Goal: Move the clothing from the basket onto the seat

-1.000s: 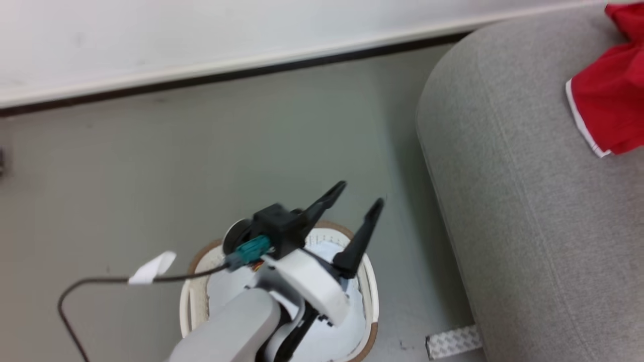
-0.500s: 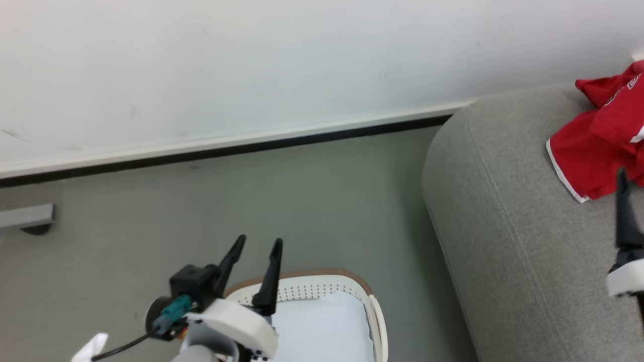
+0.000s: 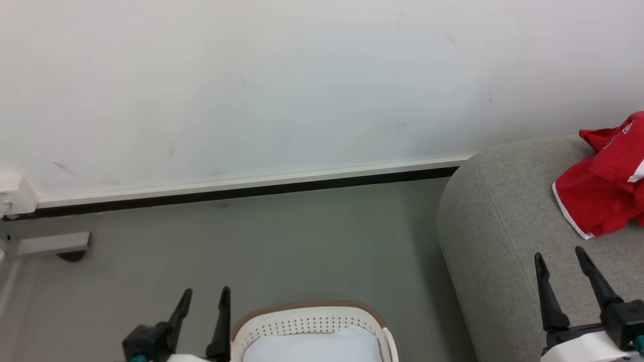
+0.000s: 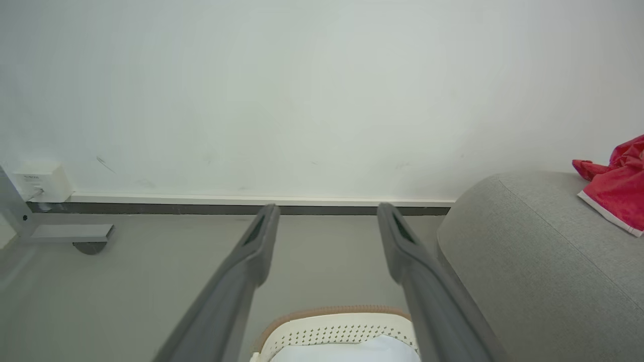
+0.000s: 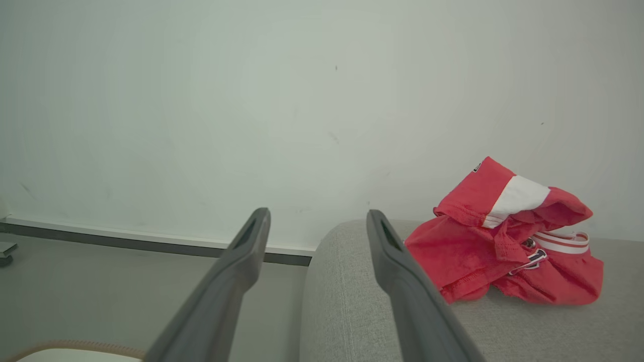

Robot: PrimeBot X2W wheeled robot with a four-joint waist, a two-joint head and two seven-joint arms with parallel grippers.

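Red clothing (image 3: 604, 191) with white trim lies crumpled on the light grey seat (image 3: 493, 261) at the right; it shows as a heap (image 5: 503, 251) in the right wrist view and at the edge (image 4: 616, 193) of the left wrist view. The white basket (image 3: 312, 327) with a brown rim stands on the floor at the bottom centre, a pale lining inside. My left gripper (image 3: 205, 296) is open beside the basket's left side, empty. My right gripper (image 3: 558, 254) is open over the seat's front, short of the clothing, empty.
A white wall (image 3: 251, 90) with a dark skirting strip runs behind the grey floor (image 3: 282, 241). A grey metal foot with a caster (image 3: 55, 245) and a white wall box (image 3: 15, 196) sit at the far left. The seat's rounded end (image 4: 483, 236) stands close to the basket's right.
The head view has tilted up, so wall fills the top. My left gripper has drawn back from over the basket to its left, and my right gripper has come into view over the seat.
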